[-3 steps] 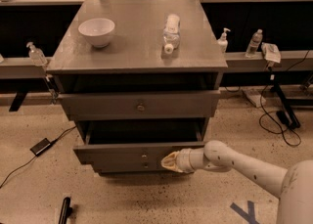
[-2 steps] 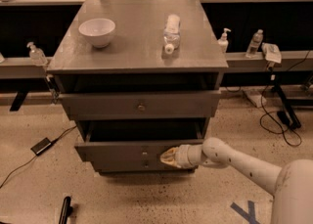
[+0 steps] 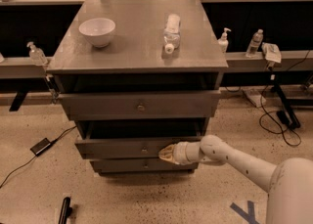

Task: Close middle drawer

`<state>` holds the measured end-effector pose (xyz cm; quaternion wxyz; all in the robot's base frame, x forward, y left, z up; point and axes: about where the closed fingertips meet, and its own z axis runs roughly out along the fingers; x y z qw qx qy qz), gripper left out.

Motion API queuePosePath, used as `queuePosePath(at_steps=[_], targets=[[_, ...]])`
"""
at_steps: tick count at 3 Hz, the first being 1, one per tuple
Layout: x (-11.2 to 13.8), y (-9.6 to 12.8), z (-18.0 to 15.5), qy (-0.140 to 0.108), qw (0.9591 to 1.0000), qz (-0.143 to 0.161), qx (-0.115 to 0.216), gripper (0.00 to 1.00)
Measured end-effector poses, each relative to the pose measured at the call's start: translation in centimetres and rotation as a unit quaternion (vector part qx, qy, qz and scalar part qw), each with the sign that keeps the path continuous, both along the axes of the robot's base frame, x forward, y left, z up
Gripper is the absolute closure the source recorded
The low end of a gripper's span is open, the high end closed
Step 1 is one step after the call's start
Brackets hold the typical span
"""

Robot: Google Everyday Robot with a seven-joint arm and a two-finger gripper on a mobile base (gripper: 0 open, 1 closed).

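The hand, pinched shut to a point and gripping nothing, presses the middle drawer just right of its knob. The drawer's front sticks out beyond the lowest drawer, so closing looks unfinished. Behind the front, nothing visibly blocks its travel.

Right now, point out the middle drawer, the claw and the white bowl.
middle drawer (image 3: 115, 147), camera view, left part of its front.
claw (image 3: 164, 153), camera view, tip, at the drawer front, right of centre.
white bowl (image 3: 98, 29), camera view, inner wall.
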<state>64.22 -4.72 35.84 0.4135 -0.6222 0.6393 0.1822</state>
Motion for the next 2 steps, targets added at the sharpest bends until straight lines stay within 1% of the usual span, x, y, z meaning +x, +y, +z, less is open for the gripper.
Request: queuePosePath(at_steps=[2], targets=[[2.2,-0.3,-0.1,-0.020,0.9997,-0.012,-0.005,1.00]])
